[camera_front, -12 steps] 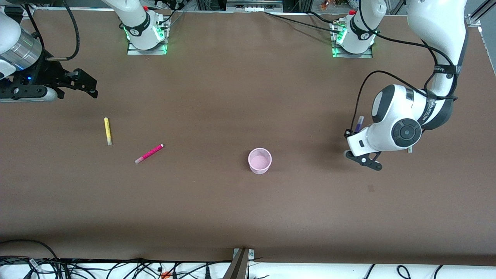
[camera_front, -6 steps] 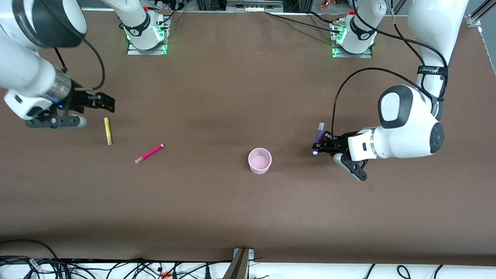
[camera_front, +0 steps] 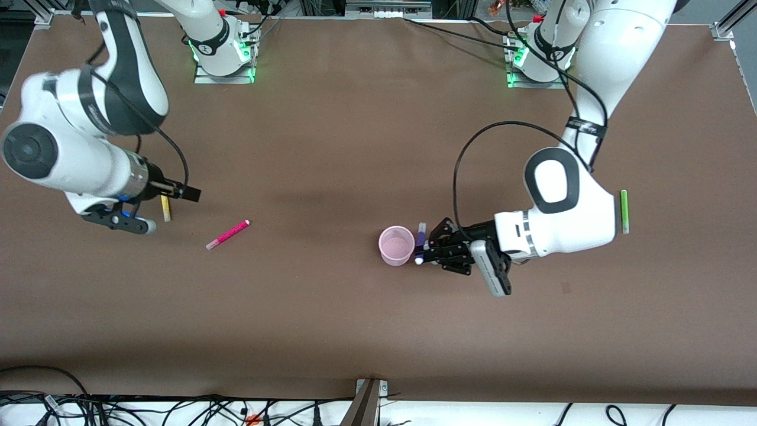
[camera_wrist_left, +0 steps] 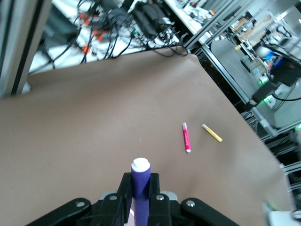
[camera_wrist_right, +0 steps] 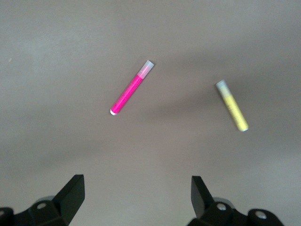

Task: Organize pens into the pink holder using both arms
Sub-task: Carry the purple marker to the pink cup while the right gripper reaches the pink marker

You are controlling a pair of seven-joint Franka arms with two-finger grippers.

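Purple pen (camera_front: 420, 239) pinched between left gripper (camera_front: 427, 251) fingers (camera_wrist_left: 123, 188), beside pink holder (camera_front: 395, 245).

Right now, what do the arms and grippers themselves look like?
Both arms are glossy white with rounded joints, black bands and loose black cables. The left arm has a black-ringed oval joint cap. The left gripper and right gripper are matte black with two fingers. The bases glow green.

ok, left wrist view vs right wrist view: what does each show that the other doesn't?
Only the left wrist view shows the dark purple pen, clamped in the left gripper, plus the table's edge and cables past it. Only the right wrist view shows the right gripper up close, its fingers spread wide over bare table. Both show the magenta pen and the yellow pen lying on the table.
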